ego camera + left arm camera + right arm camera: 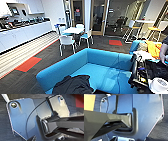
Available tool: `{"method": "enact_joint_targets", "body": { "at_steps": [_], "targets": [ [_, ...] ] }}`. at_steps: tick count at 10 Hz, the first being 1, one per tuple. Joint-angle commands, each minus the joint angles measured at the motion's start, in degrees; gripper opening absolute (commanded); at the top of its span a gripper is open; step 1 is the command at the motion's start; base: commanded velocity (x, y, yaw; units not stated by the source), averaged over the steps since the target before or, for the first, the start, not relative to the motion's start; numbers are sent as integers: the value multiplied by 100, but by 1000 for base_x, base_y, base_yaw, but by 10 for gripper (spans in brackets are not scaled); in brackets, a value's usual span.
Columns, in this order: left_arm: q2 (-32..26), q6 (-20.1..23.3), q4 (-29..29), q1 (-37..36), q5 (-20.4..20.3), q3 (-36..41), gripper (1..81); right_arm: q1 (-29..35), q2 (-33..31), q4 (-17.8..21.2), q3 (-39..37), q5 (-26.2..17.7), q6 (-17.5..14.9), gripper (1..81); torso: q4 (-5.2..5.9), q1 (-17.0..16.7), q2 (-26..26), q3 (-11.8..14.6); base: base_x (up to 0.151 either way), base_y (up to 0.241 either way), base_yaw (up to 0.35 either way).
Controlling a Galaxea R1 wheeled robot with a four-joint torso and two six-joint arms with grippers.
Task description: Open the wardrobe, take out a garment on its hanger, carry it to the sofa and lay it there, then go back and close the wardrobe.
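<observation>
Head view: garment (73,85) on sofa (100,67) | wrist views: jaws unreadable

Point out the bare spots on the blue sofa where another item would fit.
The sofa seat is bare between the black garment at its front edge and the back cushion, and rightward toward the dark equipment. The garment's corner and the right end are crowded.

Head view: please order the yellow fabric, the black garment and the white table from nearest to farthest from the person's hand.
1. Yellow fabric, just beside the hand at the right edge.
2. Black garment, on the sofa seat, bottom centre.
3. White table, far back among white chairs.
</observation>
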Motion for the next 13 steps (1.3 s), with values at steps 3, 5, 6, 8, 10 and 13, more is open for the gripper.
{"method": "enact_joint_targets", "body": {
  "at_steps": [3, 5, 6, 8, 10, 13],
  "targets": [
    [-24, 34, 82, -194, 206, -8, 811, 77, 72, -38, 19, -330, -20, 811, 0, 1, -2, 0, -75, 0, 0],
    [-33, 34, 82, -186, 206, -8, 811, 77, 72, -38, 19, -330, -20, 811, 0, 1, -5, 0, 0, 0, 0],
    [-24, 34, 74, -194, 206, -8, 811, 68, 72, -38, 19, -330, -20, 811, 0, 1, -5, 0, 0, 0, 0],
    [-33, 34, 65, -194, 206, -8, 811, 59, 72, -38, 19, -313, -20, 811, 0, 1, -2, 0, 0, 0, 0],
    [-68, 42, 74, -194, 197, -8, 811, 59, 81, -38, 19, -304, -20, 811, 0, 1, -5, 0, 0, 0, 0],
    [-76, 43, 82, -177, 162, -8, 811, 50, 81, -47, 19, -295, -29, 811, 0, 1, -5, 0, 0, 0, 0]
  ]
}}
